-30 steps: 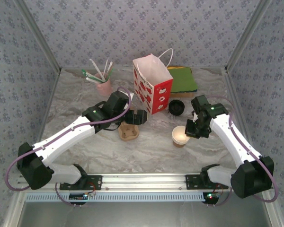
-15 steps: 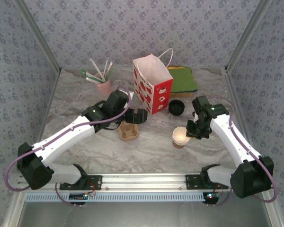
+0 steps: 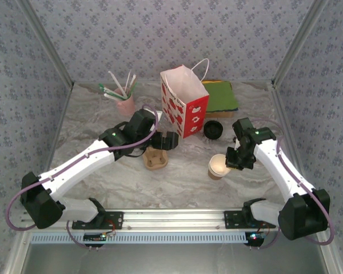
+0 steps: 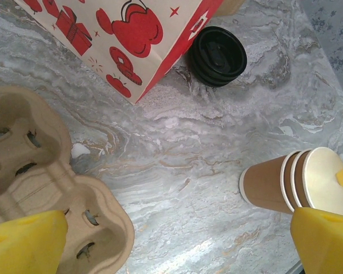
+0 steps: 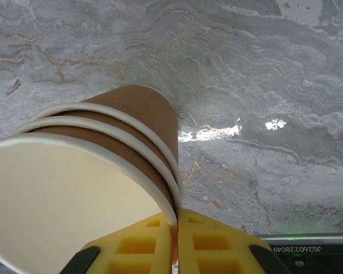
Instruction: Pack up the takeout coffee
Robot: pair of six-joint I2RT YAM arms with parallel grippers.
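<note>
Top external: right pincer (image 3: 233,161) pinches rim of nested brown cups (image 3: 218,166), tilted on worktop (image 3: 183,178) | left wrist: left pincer (image 4: 174,245) spread wide, empty, over pulp carrier (image 4: 40,171); black lids (image 4: 217,55) beside bag (image 4: 131,40) | right wrist: pads (image 5: 137,246) clamp cup rim

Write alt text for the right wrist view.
The right pincer pinches the rim of a tilted stack of three nested brown paper cups, lidless and cream inside. A grey marbled table lies behind them.
</note>
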